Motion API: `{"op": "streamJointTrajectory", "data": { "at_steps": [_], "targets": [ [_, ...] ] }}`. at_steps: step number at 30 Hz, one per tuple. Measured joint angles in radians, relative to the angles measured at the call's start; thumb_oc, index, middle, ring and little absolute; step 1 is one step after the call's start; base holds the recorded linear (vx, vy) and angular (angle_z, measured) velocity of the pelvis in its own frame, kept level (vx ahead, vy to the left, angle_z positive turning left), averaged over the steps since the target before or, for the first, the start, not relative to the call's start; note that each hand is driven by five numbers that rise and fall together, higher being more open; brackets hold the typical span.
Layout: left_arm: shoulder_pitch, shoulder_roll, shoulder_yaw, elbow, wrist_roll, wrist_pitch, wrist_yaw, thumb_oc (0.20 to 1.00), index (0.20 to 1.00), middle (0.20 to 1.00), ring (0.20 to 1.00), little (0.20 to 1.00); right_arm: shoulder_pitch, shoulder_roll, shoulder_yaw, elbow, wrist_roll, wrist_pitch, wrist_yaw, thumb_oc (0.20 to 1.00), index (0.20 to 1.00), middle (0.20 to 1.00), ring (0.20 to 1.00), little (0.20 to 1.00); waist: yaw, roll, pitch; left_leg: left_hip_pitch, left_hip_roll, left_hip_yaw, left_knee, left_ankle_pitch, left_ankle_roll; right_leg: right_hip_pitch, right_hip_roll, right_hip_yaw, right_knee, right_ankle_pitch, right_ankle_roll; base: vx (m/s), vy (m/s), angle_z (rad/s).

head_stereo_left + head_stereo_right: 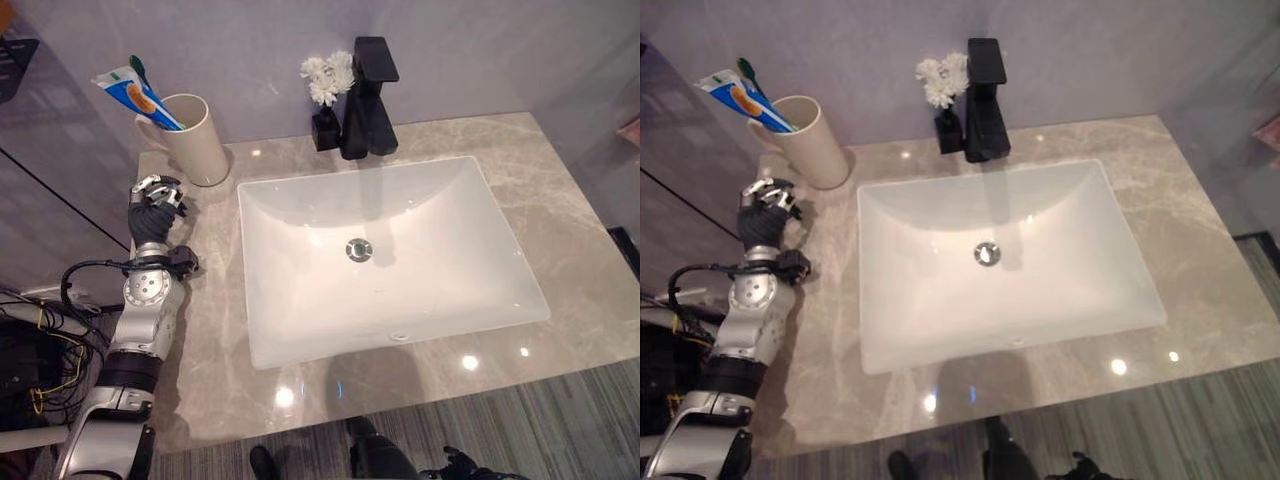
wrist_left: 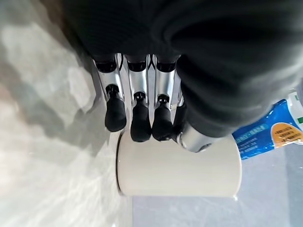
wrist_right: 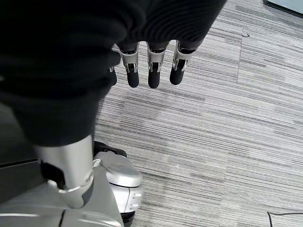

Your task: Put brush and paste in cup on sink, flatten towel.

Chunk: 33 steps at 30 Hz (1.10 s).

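A cream cup [image 1: 196, 141] stands at the back left of the marble counter [image 1: 560, 250]. A blue and white toothpaste tube [image 1: 134, 94] and a green-headed toothbrush [image 1: 138, 66] lean out of the cup to the left. My left hand [image 1: 155, 204] hovers just in front of the cup with relaxed fingers [image 2: 141, 118] that hold nothing. In the left wrist view the cup [image 2: 180, 171] and the paste [image 2: 270, 135] lie right past the fingertips. My right hand [image 3: 152, 75] hangs open over the striped floor.
A white rectangular basin [image 1: 262, 340] with a chrome drain [image 1: 359, 250] is set into the middle of the counter. Behind it stand a black faucet [image 1: 366, 95] and a small black vase of white flowers [image 1: 326, 88]. The wall lies just behind the cup.
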Motion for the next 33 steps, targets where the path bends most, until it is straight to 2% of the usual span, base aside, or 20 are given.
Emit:
{"op": "streamJointTrajectory", "data": {
  "at_steps": [11,18,27,31,33],
  "targets": [
    [-0.227,0.133,-0.055,0.205,0.007,0.012,0.019,0.2,0.2,0.2,0.2,0.2,-0.015,-0.005,0.028,-0.008,0.001,-0.001,-0.002,1.0,1.0,1.0,1.0,1.0,-0.028,-0.027,0.023,-0.031,0.007,0.005,0.005,0.002,-0.004,-0.035,0.013,0.003,0.002,0.005,-0.006,0.0,-0.006,-0.01],
    [-0.376,0.21,-0.15,0.353,0.01,0.029,0.046,0.2,0.2,0.2,0.2,0.2,-0.019,-0.005,0.042,-0.022,0.012,-0.003,-0.002,1.0,1.0,1.0,1.0,1.0,-0.039,-0.044,0.034,-0.037,0.024,0.008,0.005,0.005,-0.014,-0.045,0.033,0.003,0.002,0.014,-0.015,0.01,-0.023,-0.04],
    [-0.413,0.244,-0.173,0.378,0.012,0.026,0.045,0.2,0.2,0.2,0.2,0.2,-0.017,-0.005,0.043,-0.03,0.04,-0.021,-0.003,1.0,1.0,1.0,1.0,1.0,-0.052,-0.052,0.034,-0.059,0.032,0.01,0.005,0.011,-0.024,-0.068,0.041,0.004,0.002,0.004,-0.012,0.0,-0.018,0.0],
    [-0.419,0.24,-0.175,0.365,0.012,0.028,0.041,0.2,0.2,0.2,0.2,0.2,-0.017,-0.005,0.043,-0.037,0.041,-0.025,-0.005,1.0,1.0,1.0,1.0,1.0,-0.052,-0.053,0.033,-0.061,0.038,0.01,0.005,0.011,-0.026,-0.069,0.047,0.003,0.002,0.012,-0.022,0.0,-0.008,0.0],
    [-0.408,0.197,-0.161,0.327,0.01,0.024,0.043,0.2,0.2,0.2,0.2,0.2,-0.015,-0.003,0.044,-0.035,0.04,-0.024,-0.007,1.0,1.0,1.0,1.0,1.0,-0.052,-0.055,0.032,-0.061,0.038,0.01,0.005,0.011,-0.026,-0.069,0.047,0.003,0.002,0.015,-0.026,0.0,0.0,0.0]
  ]
}}
